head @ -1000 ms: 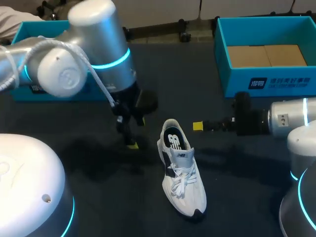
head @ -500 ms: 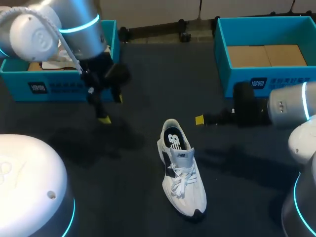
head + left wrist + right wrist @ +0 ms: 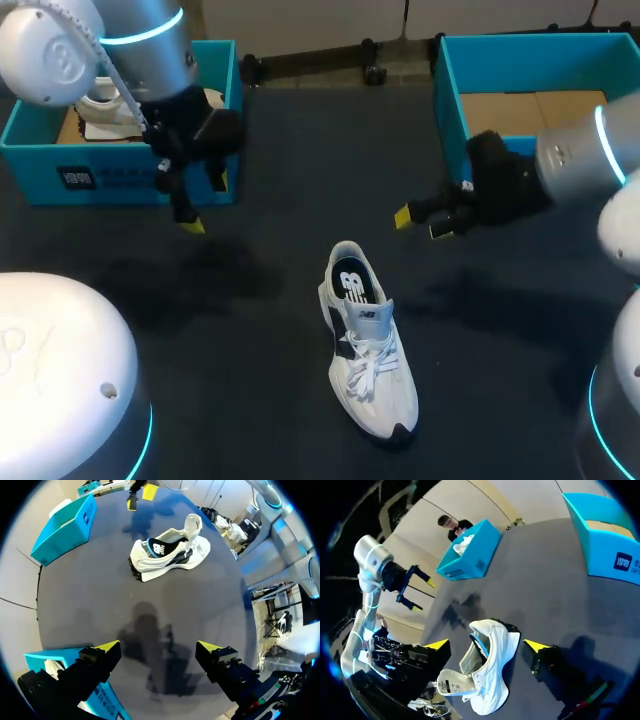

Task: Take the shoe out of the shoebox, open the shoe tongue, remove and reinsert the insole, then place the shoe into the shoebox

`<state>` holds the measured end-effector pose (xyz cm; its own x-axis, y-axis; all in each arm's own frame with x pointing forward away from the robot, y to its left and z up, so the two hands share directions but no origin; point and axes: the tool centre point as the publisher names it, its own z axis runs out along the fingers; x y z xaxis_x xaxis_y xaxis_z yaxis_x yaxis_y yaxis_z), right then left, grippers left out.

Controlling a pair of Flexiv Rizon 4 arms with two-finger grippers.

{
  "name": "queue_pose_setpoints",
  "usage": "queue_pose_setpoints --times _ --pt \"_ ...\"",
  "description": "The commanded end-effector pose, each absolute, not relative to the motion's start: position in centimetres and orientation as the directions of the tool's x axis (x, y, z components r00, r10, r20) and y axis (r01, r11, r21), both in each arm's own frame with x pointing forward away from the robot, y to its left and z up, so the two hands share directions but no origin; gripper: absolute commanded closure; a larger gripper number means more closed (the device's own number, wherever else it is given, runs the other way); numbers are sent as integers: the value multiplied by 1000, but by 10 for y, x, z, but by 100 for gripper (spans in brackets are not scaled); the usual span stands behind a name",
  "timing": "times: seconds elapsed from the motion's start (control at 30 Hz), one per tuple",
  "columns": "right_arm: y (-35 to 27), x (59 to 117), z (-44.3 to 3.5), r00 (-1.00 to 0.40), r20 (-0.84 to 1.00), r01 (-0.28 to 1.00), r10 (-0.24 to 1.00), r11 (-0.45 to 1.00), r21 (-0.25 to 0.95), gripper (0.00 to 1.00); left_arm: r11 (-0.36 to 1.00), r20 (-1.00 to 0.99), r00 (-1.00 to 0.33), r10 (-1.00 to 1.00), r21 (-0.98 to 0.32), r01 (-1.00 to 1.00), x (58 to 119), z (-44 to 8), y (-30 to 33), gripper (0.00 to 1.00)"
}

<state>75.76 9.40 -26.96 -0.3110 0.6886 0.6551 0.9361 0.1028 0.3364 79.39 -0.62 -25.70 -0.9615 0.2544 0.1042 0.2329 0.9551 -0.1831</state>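
Well, the shoe [image 3: 365, 340] lies mid-counter, toe toward six o'clock. Left gripper [image 3: 203, 205] at ten o'clock and right gripper [image 3: 420, 223] at two hang open, empty, well apart from it; a one-sided grab could tip it or snag the loose laces [image 3: 365, 375].

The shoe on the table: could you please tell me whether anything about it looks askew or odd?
Only its tongue: it is pulled up and forward over the loose laces, leaving the shoe gaping open. Otherwise it stands upright, untouched, with no damage that shows.
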Motion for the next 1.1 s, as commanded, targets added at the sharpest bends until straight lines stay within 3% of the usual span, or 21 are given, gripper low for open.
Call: queue_pose_setpoints --times 0.03,0.27,0.6,0.73,0.8,0.83,0.9,0.93,1.0,1.03,1.1 --pt "101 766 -265 -268 572 961 775 261 95 0 950 94 -956 277 -175 258 798 -250 4 0" --pt "110 763 -260 -167 436 984 884 175 22 0 924 96 -929 357 -183 336 815 -241 17 0" --pt "121 748 -258 -116 355 993 928 113 28 2 925 127 -934 334 -233 300 848 -232 27 0" --pt "130 742 -255 -107 330 994 938 94 55 20 925 127 -934 334 -233 300 848 -232 27 0" --pt "137 737 -255 -87 304 995 949 68 71 44 925 127 -934 334 -233 300 848 -232 27 0" --pt "141 735 -255 -77 299 995 951 56 79 46 925 127 -934 334 -233 300 848 -232 27 0" --pt "152 728 -258 -20 238 996 971 -2 93 44 925 127 -934 334 -233 300 848 -232 27 0" --pt "159 726 -262 31 168 996 985 -45 80 40 925 127 -934 334 -233 300 848 -232 27 0" --pt "178 724 -267 11 196 992 981 -35 120 25 925 127 -934 334 -233 300 848 -232 27 0" --pt "185 725 -270 10 191 992 981 -33 118 23 925 127 -934 334 -233 300 848 -232 27 0" --pt "198 728 -276 -22 226 991 974 -9 134 36 925 127 -934 334 -233 300 848 -232 27 0"
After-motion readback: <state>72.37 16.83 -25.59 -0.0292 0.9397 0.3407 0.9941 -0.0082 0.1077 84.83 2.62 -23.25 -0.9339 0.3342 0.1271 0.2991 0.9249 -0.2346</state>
